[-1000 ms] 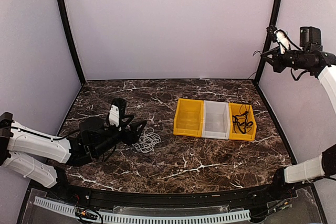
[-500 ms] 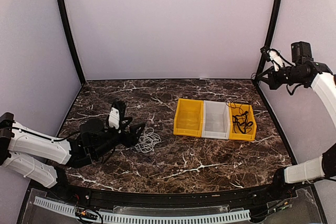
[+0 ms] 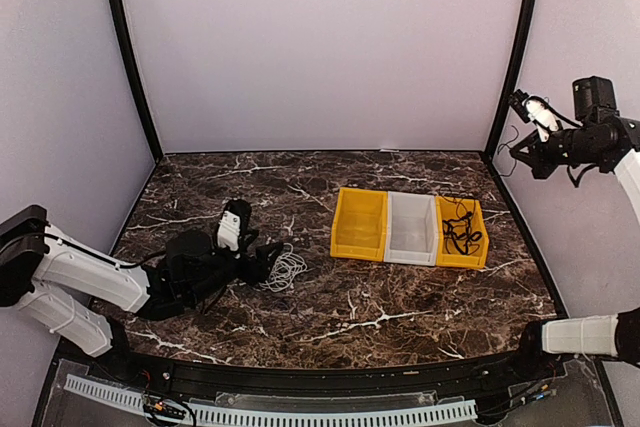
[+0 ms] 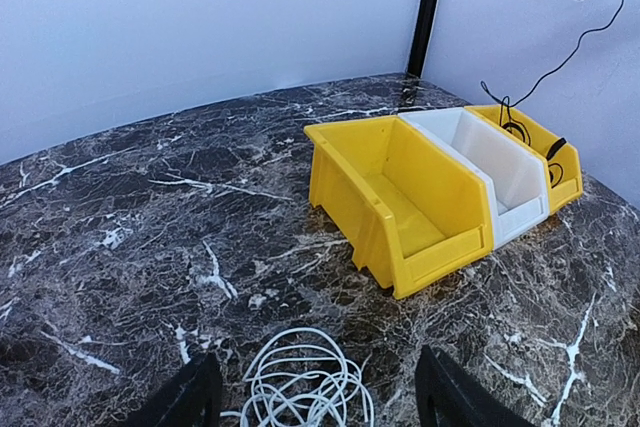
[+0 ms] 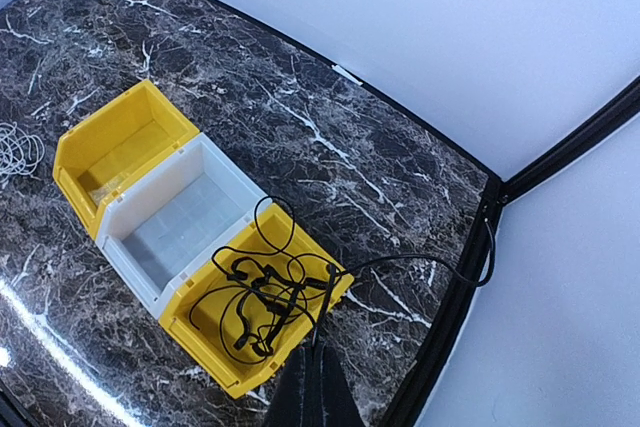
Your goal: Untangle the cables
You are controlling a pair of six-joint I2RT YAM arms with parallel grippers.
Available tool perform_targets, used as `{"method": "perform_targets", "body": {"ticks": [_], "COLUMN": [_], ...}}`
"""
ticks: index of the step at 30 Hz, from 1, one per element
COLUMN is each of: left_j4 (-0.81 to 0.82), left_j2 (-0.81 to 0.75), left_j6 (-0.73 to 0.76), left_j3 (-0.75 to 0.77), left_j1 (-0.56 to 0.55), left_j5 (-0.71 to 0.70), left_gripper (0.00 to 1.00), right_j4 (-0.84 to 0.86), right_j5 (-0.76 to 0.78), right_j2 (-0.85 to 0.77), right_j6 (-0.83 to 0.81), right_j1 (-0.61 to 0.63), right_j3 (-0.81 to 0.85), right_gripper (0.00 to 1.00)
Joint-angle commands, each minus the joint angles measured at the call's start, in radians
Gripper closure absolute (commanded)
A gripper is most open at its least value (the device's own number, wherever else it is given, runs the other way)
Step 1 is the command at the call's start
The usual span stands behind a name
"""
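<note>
A white cable [image 3: 285, 269] lies coiled on the marble table; in the left wrist view this coil [image 4: 305, 387] sits between my fingers. My left gripper [image 3: 264, 261] is low over the table, open, straddling the coil's near side without touching it. Black cables [image 3: 460, 232] lie tangled in the right yellow bin [image 3: 464, 262]. One black strand [image 4: 570, 47] rises from that tangle [image 5: 265, 292] to my right gripper [image 3: 521, 149], held high at the right wall. The right gripper [image 5: 314, 357] is shut on that strand.
Three bins stand side by side right of centre: a yellow one [image 3: 358, 224], a white one [image 3: 412, 229] and the yellow one with the cables. The black frame post [image 3: 505, 97] stands close to the right gripper. Bare marble lies between the coil and the bins.
My left gripper has moved down, closer over the white coil, opening slightly. My right gripper dropped, then shifted right, with the black strand still in it.
</note>
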Motion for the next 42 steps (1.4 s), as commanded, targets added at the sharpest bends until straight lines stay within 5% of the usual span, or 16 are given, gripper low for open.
{"method": "perform_targets", "body": {"ticks": [1, 10, 42], "left_j4": [0.069, 0.072, -0.037], "left_j2": [0.041, 0.075, -0.047], "left_j6": [0.004, 0.021, -0.022], "left_j3": [0.041, 0.067, 0.01], "left_j1": [-0.006, -0.005, -0.005], "left_j5": [0.035, 0.039, 0.015], "left_gripper": [0.31, 0.31, 0.31], "right_j4": [-0.088, -0.084, 0.357], "right_j5": [0.061, 0.066, -0.027], "right_j2": [-0.048, 0.001, 0.523], "right_j6": [-0.066, -0.118, -0.018], "right_j1": [-0.005, -0.005, 0.12], "right_j3": [0.0, -0.084, -0.336], "right_gripper": [1.0, 1.0, 1.0]}}
